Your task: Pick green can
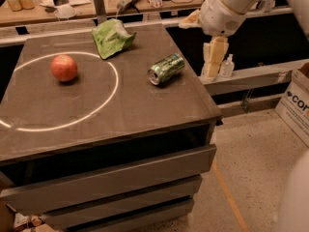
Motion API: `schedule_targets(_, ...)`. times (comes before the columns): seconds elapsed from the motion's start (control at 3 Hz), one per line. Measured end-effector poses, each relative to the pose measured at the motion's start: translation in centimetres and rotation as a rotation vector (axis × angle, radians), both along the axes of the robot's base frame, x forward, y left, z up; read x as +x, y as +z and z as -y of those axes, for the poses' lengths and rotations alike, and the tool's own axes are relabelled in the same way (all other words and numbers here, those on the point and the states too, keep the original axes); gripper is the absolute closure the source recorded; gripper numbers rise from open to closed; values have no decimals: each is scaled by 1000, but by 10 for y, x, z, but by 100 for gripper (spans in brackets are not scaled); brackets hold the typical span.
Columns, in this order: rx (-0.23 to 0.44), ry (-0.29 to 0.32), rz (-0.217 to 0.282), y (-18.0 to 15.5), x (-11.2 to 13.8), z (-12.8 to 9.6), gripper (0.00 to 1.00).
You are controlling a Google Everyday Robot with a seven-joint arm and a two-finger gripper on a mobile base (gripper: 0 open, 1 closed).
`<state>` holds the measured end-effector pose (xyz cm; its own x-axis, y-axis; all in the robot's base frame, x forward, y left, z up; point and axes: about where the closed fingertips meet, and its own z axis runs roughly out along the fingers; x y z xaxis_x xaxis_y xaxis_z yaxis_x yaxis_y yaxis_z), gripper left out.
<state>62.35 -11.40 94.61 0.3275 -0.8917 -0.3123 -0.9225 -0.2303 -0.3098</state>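
Observation:
The green can [166, 68] lies on its side on the dark table [125, 120], near the right edge, with its silver top rim turned toward the front left. My gripper [211, 64] hangs down from the white arm just beyond the table's right edge. It is to the right of the can, slightly farther back, and apart from it. It holds nothing that I can see.
A red apple [64, 67] sits inside a white circle on the table's left. A crumpled bright green snack bag [113, 36] lies at the back. A small bottle [226, 65] stands on a low shelf behind the gripper. A cardboard box [295, 108] is on the floor at right.

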Motion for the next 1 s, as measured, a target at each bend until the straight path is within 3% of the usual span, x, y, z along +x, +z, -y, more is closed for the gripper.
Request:
schedule_targets(0.33, -35, 73, -54, -27, 25, -27, 0)
schedule_targets(1.0, -123, 165, -124, -72, 50, -69, 0)
